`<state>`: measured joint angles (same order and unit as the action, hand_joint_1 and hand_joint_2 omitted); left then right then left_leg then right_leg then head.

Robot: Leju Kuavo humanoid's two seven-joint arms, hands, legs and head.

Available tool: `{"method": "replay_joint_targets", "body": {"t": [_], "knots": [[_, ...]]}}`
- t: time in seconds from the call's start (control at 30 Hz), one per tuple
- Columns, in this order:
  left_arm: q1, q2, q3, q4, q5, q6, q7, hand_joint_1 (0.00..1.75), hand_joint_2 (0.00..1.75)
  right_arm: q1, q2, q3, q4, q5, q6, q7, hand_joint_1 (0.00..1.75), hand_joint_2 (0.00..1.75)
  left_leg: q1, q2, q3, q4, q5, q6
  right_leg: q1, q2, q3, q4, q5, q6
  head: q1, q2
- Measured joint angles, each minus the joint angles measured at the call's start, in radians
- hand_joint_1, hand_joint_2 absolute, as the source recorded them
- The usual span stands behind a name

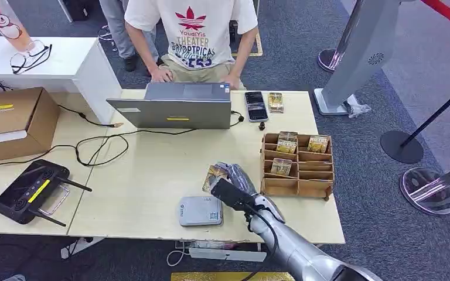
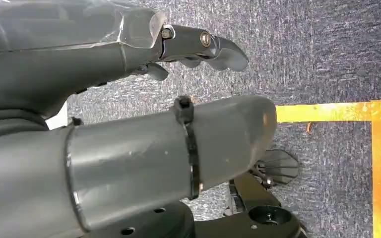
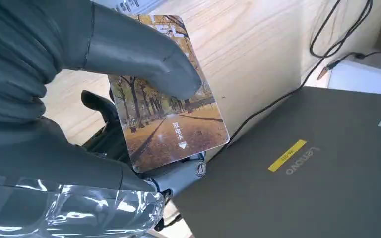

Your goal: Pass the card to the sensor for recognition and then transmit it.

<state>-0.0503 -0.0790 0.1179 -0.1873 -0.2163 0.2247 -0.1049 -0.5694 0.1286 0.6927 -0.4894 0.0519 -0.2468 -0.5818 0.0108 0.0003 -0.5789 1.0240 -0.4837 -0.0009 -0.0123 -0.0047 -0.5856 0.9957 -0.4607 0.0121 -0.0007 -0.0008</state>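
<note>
The right arm came in nearest the camera, from the bottom edge of the head view, and the right hand [image 1: 238,182] was over the table [image 1: 146,170], just left of the wooden rack [image 1: 297,186]. The hand was clamped on the card [image 3: 171,116]: in the right wrist view the thumb [image 3: 144,57] pressed on the card's printed face, an autumn tree avenue w/ a small arrow, and darker fingers backed it from behind. The card was off the table, tilted.

Step in hand, as I judge it: card already picked, now to be brought to the sensor. The white reader [image 1: 200,211] lay flat near the table's front edge, just beside the hand and apart from it, so recognition was prob. not yet done. Next move calls for lowering the card flat over the reader, then reaching it fwd toward the person [image 1: 190,35] seated behind the laptop [image 1: 173,108].

The left hand [image 2: 198,47] hung above the carpet, fingers open, nothing in them.

Containers: the wooden rack had several slots; three cards stood in the back part, one in a middle slot, the front slots looked bare. A cardboard box [image 1: 14,120] at the left side was closed, contents not seen.
</note>
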Motion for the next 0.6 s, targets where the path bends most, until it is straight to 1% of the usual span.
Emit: {"method": "replay_joint_targets", "body": {"t": [0.6], "knots": [[-0.002, 0.000, 0.000, 0.000, 0.001, -0.001, 0.000, 0.00, 0.00, 0.003, 0.000, 0.022, 0.025, 0.041, 0.039, 0.049, 1.75, 1.75, 0.000, 0.000, 0.000, 0.000, 0.000, 0.000, 0.000, 0.000, 0.000, 0.000, 0.000, 0.000, 0.000, 0.000]]}}
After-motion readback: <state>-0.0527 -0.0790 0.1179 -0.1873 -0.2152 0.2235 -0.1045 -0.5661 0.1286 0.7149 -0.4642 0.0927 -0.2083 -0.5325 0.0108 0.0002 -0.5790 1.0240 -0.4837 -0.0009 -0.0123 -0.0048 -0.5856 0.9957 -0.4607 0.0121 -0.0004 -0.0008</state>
